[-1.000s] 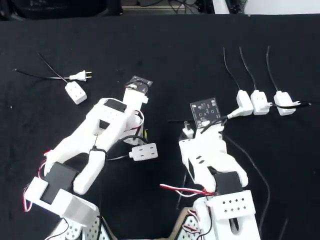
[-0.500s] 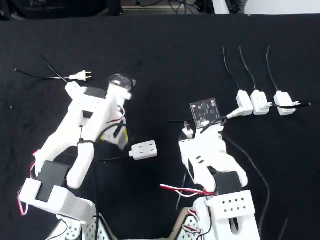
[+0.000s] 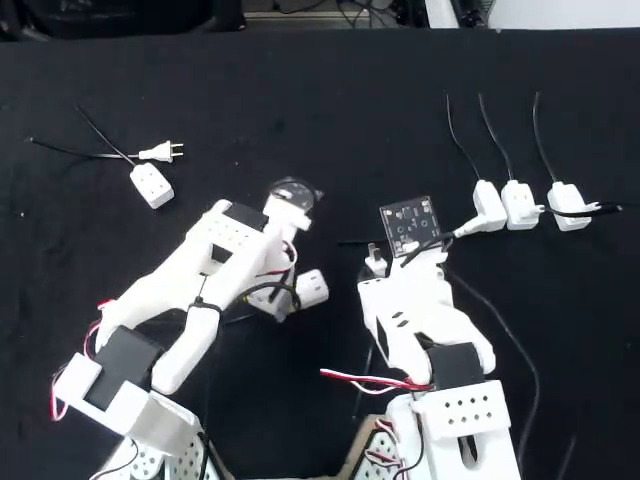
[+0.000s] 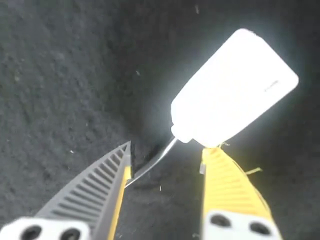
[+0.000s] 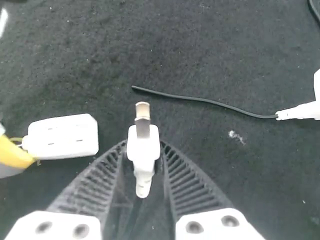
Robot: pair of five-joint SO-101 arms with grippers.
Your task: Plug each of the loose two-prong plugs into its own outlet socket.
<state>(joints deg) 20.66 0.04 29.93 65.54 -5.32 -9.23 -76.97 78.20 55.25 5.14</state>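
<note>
1. Black cloth tabletop (image 3: 330, 90) fills the high view, and both white arms rise from its lower edge.
2. Just right of centre, the right gripper (image 5: 142, 150) is clamped on a white two-prong plug (image 5: 142, 142), whose prongs stick forward out of the jaws.
3. At centre frame, the left gripper (image 4: 167, 150) stands wide apart and grips nothing. A thin cord (image 4: 155, 162) runs between its jaws.
4. One risk is that closing the left gripper where it is would likely pinch the cord and not the casing. The white rectangular outlet socket block (image 4: 235, 90) would then be free to swivel or slide when the plug pushes on it.
5. Another is alignment: the prongs point toward the upper frame, not at the block, so they could scrape its casing or shove it aside.
6. The socket block lies just beyond the left fingertips, and just left of the held plug, near it but apart.
7. At upper left, a second loose white plug (image 3: 160, 152) lies beside a small white socket (image 3: 152, 185), unjoined. At upper right, three white plug-and-socket pairs (image 3: 520, 203) appear already joined.
</note>
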